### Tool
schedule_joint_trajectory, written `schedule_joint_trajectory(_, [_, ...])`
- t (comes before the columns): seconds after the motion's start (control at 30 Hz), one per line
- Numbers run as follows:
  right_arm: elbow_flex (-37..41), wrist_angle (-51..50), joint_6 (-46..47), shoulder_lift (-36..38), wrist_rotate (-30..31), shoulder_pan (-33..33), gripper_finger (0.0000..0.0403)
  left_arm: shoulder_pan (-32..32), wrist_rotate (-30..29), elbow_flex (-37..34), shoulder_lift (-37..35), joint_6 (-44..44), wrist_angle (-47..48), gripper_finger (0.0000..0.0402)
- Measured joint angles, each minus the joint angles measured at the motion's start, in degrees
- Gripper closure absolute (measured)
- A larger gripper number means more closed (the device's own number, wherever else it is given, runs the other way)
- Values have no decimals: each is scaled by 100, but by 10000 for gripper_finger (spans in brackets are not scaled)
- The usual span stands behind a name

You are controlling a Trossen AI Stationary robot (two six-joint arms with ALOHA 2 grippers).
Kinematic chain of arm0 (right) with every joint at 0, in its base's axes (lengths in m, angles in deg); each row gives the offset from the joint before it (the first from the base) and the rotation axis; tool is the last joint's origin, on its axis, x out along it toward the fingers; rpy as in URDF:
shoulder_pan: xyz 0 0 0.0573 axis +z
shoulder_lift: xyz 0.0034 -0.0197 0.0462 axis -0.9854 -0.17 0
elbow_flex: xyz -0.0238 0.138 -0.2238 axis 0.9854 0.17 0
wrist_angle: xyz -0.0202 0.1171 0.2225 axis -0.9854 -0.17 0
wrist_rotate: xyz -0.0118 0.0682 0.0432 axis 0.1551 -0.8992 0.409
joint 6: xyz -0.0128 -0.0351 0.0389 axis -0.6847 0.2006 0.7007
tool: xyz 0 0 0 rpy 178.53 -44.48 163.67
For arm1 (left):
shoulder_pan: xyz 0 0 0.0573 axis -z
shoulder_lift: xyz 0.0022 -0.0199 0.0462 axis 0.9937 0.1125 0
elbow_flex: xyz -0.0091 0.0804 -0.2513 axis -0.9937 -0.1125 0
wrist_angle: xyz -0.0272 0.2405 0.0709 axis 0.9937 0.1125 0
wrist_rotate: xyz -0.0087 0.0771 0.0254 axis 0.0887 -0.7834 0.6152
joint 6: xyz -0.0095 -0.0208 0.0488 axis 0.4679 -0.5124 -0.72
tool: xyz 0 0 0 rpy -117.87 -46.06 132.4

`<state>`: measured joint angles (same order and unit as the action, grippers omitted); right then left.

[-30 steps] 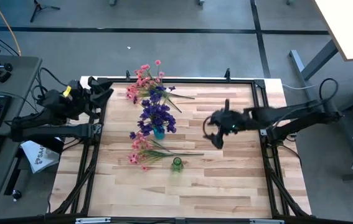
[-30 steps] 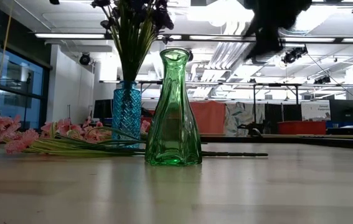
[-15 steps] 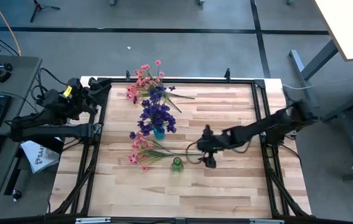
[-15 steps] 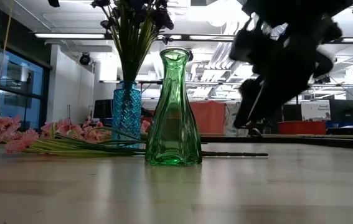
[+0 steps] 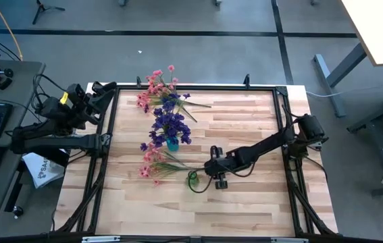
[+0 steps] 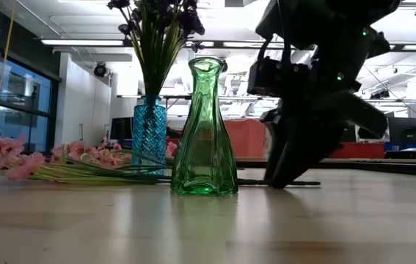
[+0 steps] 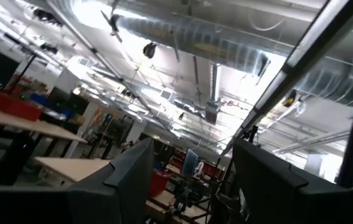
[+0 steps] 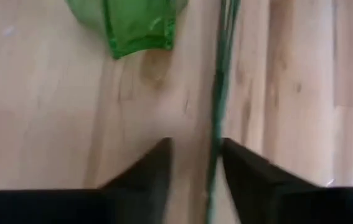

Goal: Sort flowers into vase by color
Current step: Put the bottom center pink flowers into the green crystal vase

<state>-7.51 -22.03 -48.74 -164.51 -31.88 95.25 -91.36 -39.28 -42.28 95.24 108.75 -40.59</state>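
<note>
Halfway through your sort: purple flowers [image 5: 170, 123] already stand in the blue vase [image 5: 172, 143] at centre frame, while the green vase [image 5: 192, 178] just below it is empty. Pink flowers [image 5: 152, 164] lie on the desk [image 5: 245, 202] left of it; more sprigs [image 5: 157, 86] wait at upper centre. Your right gripper [image 5: 213, 177] straddles a pink stem [image 8: 216, 124], fingers [image 8: 154, 171] narrowed but not yet clamped. Your left gripper [image 7: 188, 180] idles half open at the desk's upper left.

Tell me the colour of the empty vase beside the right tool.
Green glass; the empty vase shows best in the low view.
</note>
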Motion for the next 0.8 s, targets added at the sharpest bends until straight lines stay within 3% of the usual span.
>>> schedule_joint_trajectory(0.07, [-9,-284,143,47,16,27,355,0,28,0,0,-95,-133,194])
schedule_joint_trajectory(0.13, [-11,-613,289,122,16,19,386,-2,28,0,0,-236,-247,194])
schedule_joint_trajectory(0.33, [59,-2046,759,753,60,7,398,-2,119,0,-2,-503,-480,194])
schedule_joint_trajectory(0.53, [62,-3287,974,2113,128,6,401,-4,198,0,-2,-580,-534,194])
schedule_joint_trajectory(0.8, [-177,-3636,674,3650,-179,7,402,-4,203,-4,0,-837,-662,194])
